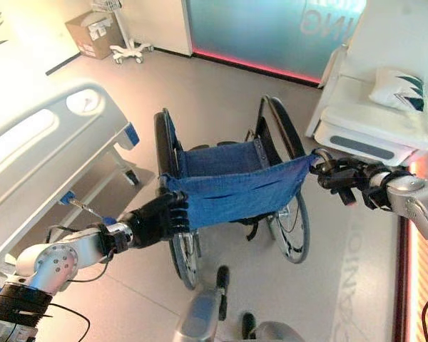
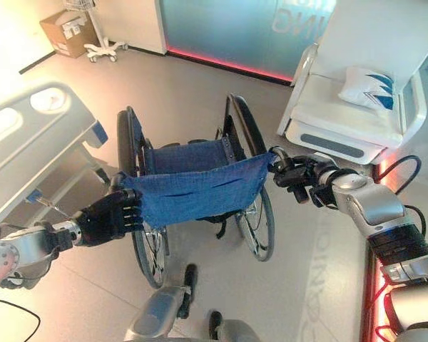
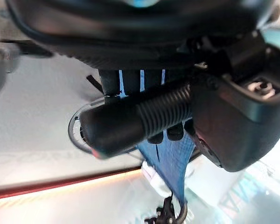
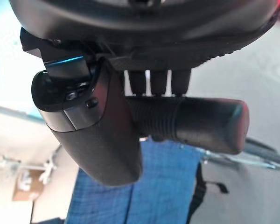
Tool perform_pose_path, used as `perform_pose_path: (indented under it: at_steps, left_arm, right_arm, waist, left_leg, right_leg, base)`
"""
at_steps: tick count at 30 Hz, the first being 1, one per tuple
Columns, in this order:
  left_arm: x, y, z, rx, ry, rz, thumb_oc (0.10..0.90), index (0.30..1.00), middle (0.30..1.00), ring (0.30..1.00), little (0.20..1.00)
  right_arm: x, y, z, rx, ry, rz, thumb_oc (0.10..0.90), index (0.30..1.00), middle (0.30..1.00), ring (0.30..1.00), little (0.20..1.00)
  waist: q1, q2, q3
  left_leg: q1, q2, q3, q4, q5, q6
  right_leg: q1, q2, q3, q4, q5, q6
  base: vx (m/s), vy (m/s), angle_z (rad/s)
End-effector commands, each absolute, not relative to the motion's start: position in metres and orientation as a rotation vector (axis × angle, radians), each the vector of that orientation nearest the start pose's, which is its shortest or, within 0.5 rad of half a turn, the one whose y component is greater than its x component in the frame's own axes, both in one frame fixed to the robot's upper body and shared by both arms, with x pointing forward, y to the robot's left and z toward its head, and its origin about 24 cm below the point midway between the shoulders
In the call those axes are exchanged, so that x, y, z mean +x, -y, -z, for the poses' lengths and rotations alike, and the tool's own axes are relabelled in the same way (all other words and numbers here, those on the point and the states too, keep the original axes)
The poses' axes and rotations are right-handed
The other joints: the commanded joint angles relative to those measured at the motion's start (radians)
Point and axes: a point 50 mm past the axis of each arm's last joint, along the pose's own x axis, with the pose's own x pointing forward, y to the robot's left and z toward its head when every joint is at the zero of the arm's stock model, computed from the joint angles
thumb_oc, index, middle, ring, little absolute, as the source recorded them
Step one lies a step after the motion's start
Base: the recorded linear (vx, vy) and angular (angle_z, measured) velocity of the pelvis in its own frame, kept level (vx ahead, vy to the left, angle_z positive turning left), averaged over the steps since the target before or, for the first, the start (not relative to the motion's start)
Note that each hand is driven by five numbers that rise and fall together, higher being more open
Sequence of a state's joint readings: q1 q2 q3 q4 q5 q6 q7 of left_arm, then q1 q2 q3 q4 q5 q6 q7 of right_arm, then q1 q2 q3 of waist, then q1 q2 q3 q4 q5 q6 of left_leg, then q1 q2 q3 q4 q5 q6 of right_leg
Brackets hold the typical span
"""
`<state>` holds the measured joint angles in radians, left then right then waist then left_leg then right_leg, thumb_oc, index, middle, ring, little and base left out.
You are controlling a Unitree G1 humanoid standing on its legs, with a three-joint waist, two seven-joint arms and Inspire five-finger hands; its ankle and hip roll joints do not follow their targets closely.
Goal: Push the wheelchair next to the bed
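The wheelchair (image 1: 232, 182) with a blue cloth back and seat stands in the middle of the floor, facing away from me. My left hand (image 1: 157, 217) is curled round its left push handle (image 3: 130, 119). My right hand (image 1: 339, 174) is curled round the right push handle (image 4: 196, 123). The bed (image 1: 43, 149), white with grey side rails, lies to the left of the wheelchair with a gap of floor between them.
A white padded chair (image 1: 374, 114) holding a white and teal pillow (image 1: 398, 89) stands close on the right. A cardboard box (image 1: 91, 32) and a wheeled white stand (image 1: 128, 46) are at the far left by a teal glass wall.
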<state>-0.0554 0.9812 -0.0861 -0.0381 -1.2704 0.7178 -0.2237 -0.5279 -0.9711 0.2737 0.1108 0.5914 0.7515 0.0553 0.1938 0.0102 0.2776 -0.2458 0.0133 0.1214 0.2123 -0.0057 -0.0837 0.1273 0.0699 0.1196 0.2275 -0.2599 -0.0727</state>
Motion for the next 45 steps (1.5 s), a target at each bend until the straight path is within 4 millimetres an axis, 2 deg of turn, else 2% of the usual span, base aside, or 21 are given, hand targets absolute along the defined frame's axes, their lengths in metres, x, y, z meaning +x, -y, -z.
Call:
perform_pose_path:
  at_steps: [1,5,10,11,13,14,15,16,19,20,22,23,26,29,32,33,36,39,42,43,45]
  left_arm:
    - [0.270,-0.279,-0.176,-0.251,-0.185,0.394,0.400,0.300,0.300,0.300,0.300]
    - [0.271,-0.282,-0.183,-0.234,-0.180,0.412,0.400,0.300,0.300,0.300,0.300]
    - [0.274,-0.283,-0.186,-0.209,-0.192,0.444,0.400,0.300,0.300,0.300,0.300]
    - [0.274,-0.283,-0.185,-0.209,-0.193,0.442,0.400,0.300,0.300,0.300,0.300]
    - [0.275,-0.283,-0.185,-0.210,-0.194,0.440,0.400,0.300,0.300,0.300,0.300]
    - [0.275,-0.283,-0.186,-0.210,-0.190,0.440,0.400,0.300,0.300,0.300,0.300]
    - [0.276,-0.278,-0.191,-0.217,-0.177,0.445,0.400,0.300,0.300,0.300,0.300]
    - [0.277,-0.275,-0.193,-0.221,-0.165,0.446,0.400,0.300,0.300,0.300,0.300]
    - [0.281,-0.265,-0.197,-0.234,-0.134,0.446,0.400,0.300,0.300,0.300,0.300]
    - [0.283,-0.262,-0.197,-0.238,-0.130,0.443,0.400,0.300,0.300,0.300,0.300]
    - [0.284,-0.260,-0.199,-0.237,-0.126,0.437,0.400,0.300,0.300,0.300,0.300]
    - [0.287,-0.260,-0.202,-0.231,-0.123,0.431,0.400,0.300,0.300,0.300,0.300]
    - [0.289,-0.261,-0.203,-0.223,-0.118,0.431,0.400,0.300,0.300,0.300,0.300]
    - [0.289,-0.262,-0.203,-0.222,-0.115,0.440,0.400,0.300,0.300,0.300,0.300]
    - [0.287,-0.262,-0.198,-0.234,-0.124,0.422,0.400,0.300,0.300,0.300,0.300]
    - [0.287,-0.261,-0.197,-0.239,-0.121,0.414,0.400,0.300,0.300,0.300,0.300]
    - [0.283,-0.260,-0.197,-0.256,-0.107,0.420,0.400,0.300,0.300,0.300,0.300]
    - [0.281,-0.260,-0.193,-0.267,-0.116,0.428,0.400,0.300,0.300,0.300,0.300]
    - [0.281,-0.262,-0.187,-0.260,-0.137,0.426,0.400,0.300,0.300,0.300,0.300]
    - [0.279,-0.264,-0.188,-0.260,-0.132,0.432,0.400,0.300,0.300,0.300,0.300]
    - [0.278,-0.264,-0.189,-0.259,-0.132,0.434,0.400,0.300,0.300,0.300,0.300]
  right_arm:
    - [0.320,0.238,-0.172,-0.423,-0.256,-0.219,0.400,0.300,0.300,0.300,0.300]
    - [0.320,0.235,-0.169,-0.397,-0.241,-0.214,0.400,0.300,0.300,0.300,0.300]
    - [0.321,0.227,-0.163,-0.377,-0.242,-0.212,0.400,0.300,0.300,0.300,0.300]
    - [0.321,0.226,-0.161,-0.376,-0.244,-0.214,0.400,0.300,0.300,0.300,0.300]
    - [0.321,0.226,-0.161,-0.379,-0.245,-0.215,0.400,0.300,0.300,0.300,0.300]
    - [0.321,0.228,-0.162,-0.381,-0.244,-0.215,0.400,0.300,0.300,0.300,0.300]
    - [0.320,0.232,-0.166,-0.388,-0.237,-0.209,0.400,0.300,0.300,0.300,0.300]
    - [0.319,0.235,-0.170,-0.394,-0.230,-0.208,0.400,0.300,0.300,0.300,0.300]
    - [0.320,0.241,-0.182,-0.415,-0.206,-0.203,0.400,0.300,0.300,0.300,0.300]
    - [0.322,0.242,-0.186,-0.418,-0.201,-0.202,0.400,0.300,0.300,0.300,0.300]
    - [0.323,0.240,-0.191,-0.419,-0.194,-0.205,0.400,0.300,0.300,0.300,0.300]
    - [0.322,0.237,-0.196,-0.415,-0.188,-0.209,0.400,0.300,0.300,0.300,0.300]
    - [0.321,0.236,-0.202,-0.412,-0.187,-0.219,0.400,0.300,0.300,0.300,0.300]
    - [0.321,0.238,-0.205,-0.407,-0.193,-0.214,0.400,0.300,0.300,0.300,0.300]
    - [0.320,0.240,-0.205,-0.414,-0.210,-0.218,0.400,0.300,0.300,0.300,0.300]
    - [0.320,0.240,-0.206,-0.423,-0.213,-0.219,0.400,0.300,0.300,0.300,0.300]
    - [0.319,0.240,-0.206,-0.432,-0.207,-0.216,0.400,0.300,0.300,0.300,0.300]
    - [0.319,0.240,-0.204,-0.431,-0.213,-0.215,0.400,0.300,0.300,0.300,0.300]
    - [0.318,0.236,-0.202,-0.436,-0.227,-0.220,0.400,0.300,0.300,0.300,0.300]
    - [0.318,0.234,-0.202,-0.432,-0.225,-0.215,0.400,0.300,0.300,0.300,0.300]
    - [0.318,0.233,-0.200,-0.429,-0.226,-0.210,0.400,0.300,0.300,0.300,0.300]
  waist:
    - [-0.042,-0.029,-0.184]
    - [-0.029,-0.033,-0.206]
    - [-0.027,-0.033,-0.209]
    - [-0.035,-0.026,-0.205]
    - [-0.044,-0.019,-0.199]
    - [-0.048,-0.012,-0.195]
    - [-0.071,-0.008,-0.175]
    - [-0.079,-0.006,-0.164]
    - [-0.107,-0.002,-0.124]
    - [-0.121,-0.004,-0.112]
    - [-0.139,-0.004,-0.103]
    - [-0.161,-0.010,-0.092]
    - [-0.180,-0.017,-0.094]
    - [-0.185,-0.022,-0.114]
    - [-0.189,-0.022,-0.147]
    - [-0.188,-0.026,-0.160]
    - [-0.185,-0.037,-0.168]
    - [-0.174,-0.041,-0.161]
    - [-0.158,-0.039,-0.145]
    - [-0.152,-0.030,-0.142]
    - [-0.146,-0.022,-0.137]
  left_leg:
    - [0.038,-0.083,0.054,-0.021,0.056,0.090]
    - [0.062,-0.119,0.037,-0.032,0.020,0.123]
    - [0.106,-0.160,-0.008,-0.033,-0.005,0.155]
    - [0.115,-0.156,-0.015,-0.027,-0.013,0.154]
    - [0.118,-0.154,-0.021,-0.015,-0.019,0.150]
    - [0.117,-0.149,-0.026,-0.003,-0.021,0.142]
    - [0.116,-0.148,-0.051,0.047,-0.016,0.119]
    - [0.114,-0.144,-0.059,0.071,-0.011,0.107]
    - [0.140,-0.143,-0.084,0.102,-0.047,0.087]
    - [0.175,-0.148,-0.091,0.094,-0.093,0.090]
    - [0.222,-0.145,-0.096,0.071,-0.129,0.096]
    - [0.282,-0.137,-0.104,0.044,-0.172,0.104]
    - [0.326,-0.109,-0.101,0.053,-0.214,0.107]
    - [0.326,-0.079,-0.107,0.108,-0.196,0.090]
    - [0.339,-0.032,-0.122,0.201,-0.103,0.045]
    - [0.318,-0.014,-0.121,0.297,-0.013,0.016]
    - [0.241,-0.026,-0.115,0.527,0.077,-0.013]
    - [0.150,-0.049,-0.104,0.679,0.102,-0.023]
    - [0.095,-0.046,-0.084,0.604,0.065,0.003]
    - [0.095,-0.040,-0.076,0.466,0.056,0.015]
    - [0.123,-0.022,-0.052,0.322,0.058,0.020]
  right_leg:
    - [0.122,-0.012,-0.241,-0.014,0.087,0.126]
    - [0.095,-0.013,-0.245,0.141,0.165,0.175]
    - [-0.012,0.004,-0.203,0.365,0.338,0.255]
    - [-0.033,-0.009,-0.208,0.361,0.313,0.246]
    - [-0.043,-0.026,-0.222,0.337,0.270,0.228]
    - [-0.055,-0.041,-0.230,0.270,0.228,0.204]
    - [-0.061,-0.076,-0.238,0.096,0.161,0.162]
    - [-0.068,-0.094,-0.237,0.026,0.152,0.148]
    - [-0.098,-0.148,-0.230,-0.110,0.221,0.159]
    - [-0.125,-0.180,-0.224,-0.154,0.277,0.182]
    - [-0.180,-0.208,-0.210,-0.158,0.332,0.209]
    - [-0.247,-0.235,-0.188,-0.164,0.396,0.241]
    - [-0.279,-0.227,-0.188,-0.122,0.388,0.238]
    - [-0.278,-0.202,-0.209,-0.101,0.358,0.217]
    - [-0.271,-0.164,-0.238,-0.085,0.315,0.172]
    - [-0.249,-0.149,-0.260,-0.098,0.302,0.143]
    - [-0.206,-0.139,-0.295,-0.109,0.272,0.098]
    - [-0.171,-0.135,-0.317,-0.099,0.244,0.073]
    - [-0.121,-0.128,-0.317,-0.104,0.232,0.080]
    - [-0.105,-0.114,-0.309,-0.106,0.226,0.087]
    - [-0.084,-0.099,-0.298,-0.111,0.213,0.091]
  base:
    - [0.30,0.089,-0.63]
    - [0.28,0.109,-0.21]
    - [0.22,0.072,0.15]
    - [0.27,0.073,0.33]
    - [0.14,0.028,0.19]
    - [0.20,-0.017,0.05]
    - [0.24,-0.027,0.03]
    - [0.23,-0.049,0.11]
    - [0.15,-0.042,0.38]
    - [0.21,-0.073,0.51]
    - [0.27,-0.133,0.08]
    - [0.33,-0.167,-0.22]
    - [0.39,-0.180,0.10]
    - [0.34,-0.176,0.45]
    - [0.33,-0.185,0.78]
    - [0.28,-0.196,0.50]
    - [0.26,-0.187,0.13]
    - [0.22,-0.113,0.02]
    - [0.29,-0.015,-0.06]
    - [0.35,0.046,0.11]
    - [0.32,0.081,0.29]
